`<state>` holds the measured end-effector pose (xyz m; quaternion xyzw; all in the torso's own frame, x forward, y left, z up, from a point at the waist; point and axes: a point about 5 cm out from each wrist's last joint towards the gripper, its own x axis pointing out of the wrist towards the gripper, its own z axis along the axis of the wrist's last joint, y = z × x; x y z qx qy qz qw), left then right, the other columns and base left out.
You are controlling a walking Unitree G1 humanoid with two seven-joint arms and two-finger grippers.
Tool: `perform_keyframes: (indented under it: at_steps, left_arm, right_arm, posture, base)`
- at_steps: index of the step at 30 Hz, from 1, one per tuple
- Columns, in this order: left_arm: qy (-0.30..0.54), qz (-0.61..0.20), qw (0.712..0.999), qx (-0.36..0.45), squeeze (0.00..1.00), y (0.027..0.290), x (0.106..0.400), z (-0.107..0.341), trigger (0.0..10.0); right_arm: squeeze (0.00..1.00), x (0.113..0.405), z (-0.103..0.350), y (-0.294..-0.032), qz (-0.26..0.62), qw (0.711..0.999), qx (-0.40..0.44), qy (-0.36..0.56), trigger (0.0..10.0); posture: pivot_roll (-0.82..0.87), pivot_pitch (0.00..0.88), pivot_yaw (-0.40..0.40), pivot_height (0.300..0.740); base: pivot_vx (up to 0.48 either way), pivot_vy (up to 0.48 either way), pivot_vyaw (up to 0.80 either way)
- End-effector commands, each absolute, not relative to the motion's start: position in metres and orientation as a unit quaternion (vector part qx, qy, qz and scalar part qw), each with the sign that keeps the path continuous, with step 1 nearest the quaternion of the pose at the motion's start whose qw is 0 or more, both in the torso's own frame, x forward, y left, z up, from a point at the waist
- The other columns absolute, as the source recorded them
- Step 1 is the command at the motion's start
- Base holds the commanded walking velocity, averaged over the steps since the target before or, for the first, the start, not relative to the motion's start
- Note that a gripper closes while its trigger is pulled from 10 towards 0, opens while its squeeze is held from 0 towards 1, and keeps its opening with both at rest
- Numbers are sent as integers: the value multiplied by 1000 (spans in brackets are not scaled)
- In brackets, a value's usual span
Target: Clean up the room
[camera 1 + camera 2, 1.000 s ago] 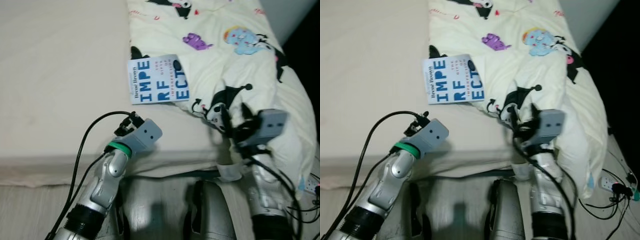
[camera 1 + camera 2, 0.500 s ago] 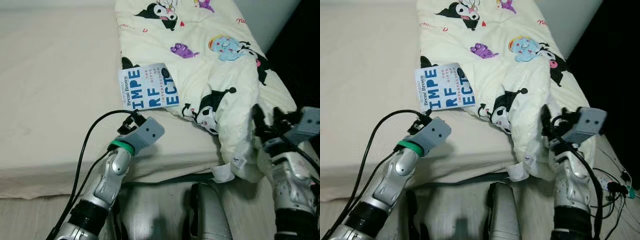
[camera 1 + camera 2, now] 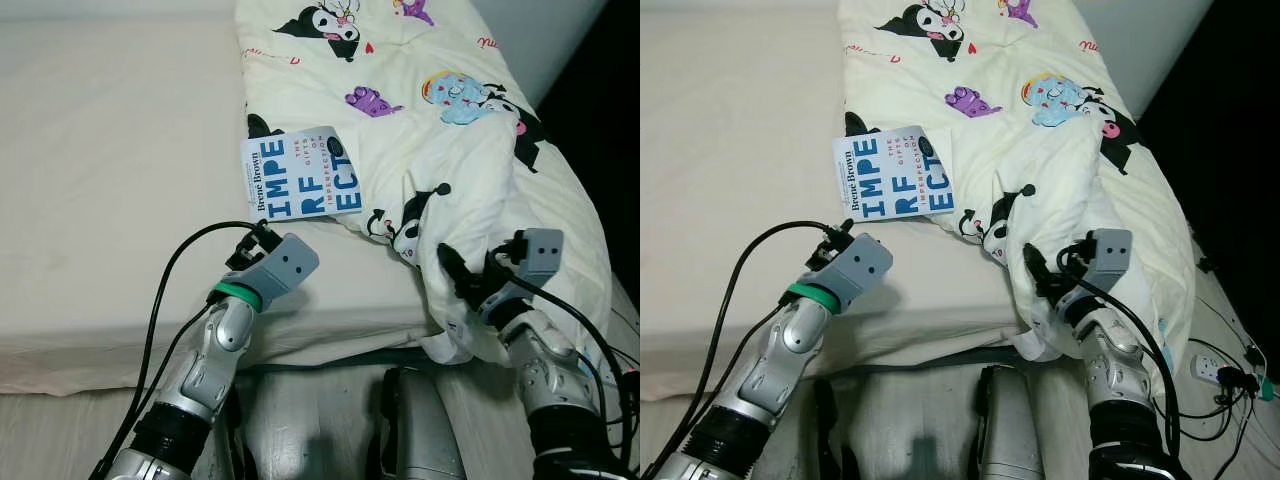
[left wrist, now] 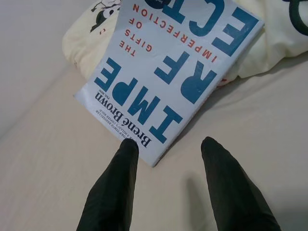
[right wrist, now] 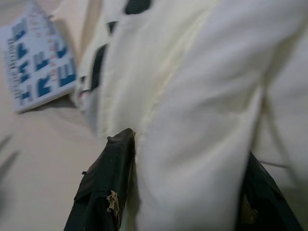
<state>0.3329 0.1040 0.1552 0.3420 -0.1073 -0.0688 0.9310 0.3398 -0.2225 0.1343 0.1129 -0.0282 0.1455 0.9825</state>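
On the bed (image 3: 110, 180), in the left eye view, the book (image 3: 302, 181) lies flat with its far edge resting on the blanket (image 3: 430, 130), just ahead of the left tool (image 3: 257, 240); its long side runs across the bed, roughly square to the arm's reach. The right tool (image 3: 462, 283) sits at the bed's near edge, buried in a hanging fold of the blanket, well to the right of the book, so the left arm is plainly the nearer one for it. The right eye view gives the same layout, the book just beyond the left tool and up-left of the right one. In the left wrist view the left tool is released, its two fingers (image 4: 115, 183) spread and empty, one tip just touching the book's near edge by the spine, the book lying skewed to the finger line. In the right wrist view the right tool's fingers (image 5: 108, 183) straddle a thick fold of blanket, grasping it; the book shows off to the side, apart.
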Motion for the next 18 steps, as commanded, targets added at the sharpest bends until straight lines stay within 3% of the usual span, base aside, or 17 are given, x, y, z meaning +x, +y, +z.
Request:
perform_keyframes:
  at_steps: [1, 2, 12, 13, 15, 18]
  left_arm:
    - [-102, -69, 933, 337, 0, 105, 330, 150, 10000]
    - [-103, -70, 934, 336, 0, 103, 329, 150, 10000]
    - [-101, -76, 935, 333, 0, 100, 328, 147, 10000]
    - [-101, -76, 935, 332, 0, 100, 328, 147, 10000]
    - [-101, -76, 935, 332, 0, 100, 329, 147, 10000]
    - [-102, -75, 935, 332, 0, 100, 329, 148, 10000]
  right_arm:
    - [0, 338, 123, -217, 163, 978, 127, -3, 4745]
    - [0, 338, 120, -213, 168, 978, 127, 3, 0]
    - [0, 318, 95, -177, 257, 963, 63, 46, 0]
    - [0, 302, 87, -158, 332, 940, 41, 65, 0]
    - [0, 297, 85, -153, 351, 933, 36, 70, 0]
    - [0, 271, 82, -134, 440, 893, 32, 86, 0]
  posture:
    - [-19, 183, 33, 567]
    - [-19, 182, 32, 567]
    - [-29, 184, 33, 567]
    - [-30, 183, 32, 567]
    - [-30, 183, 32, 567]
    - [-37, 183, 28, 567]
  base:
    - [0, 0, 0]
    - [0, 0, 0]
    - [0, 0, 0]
    - [0, 0, 0]
    - [0, 0, 0]
    - [0, 0, 0]
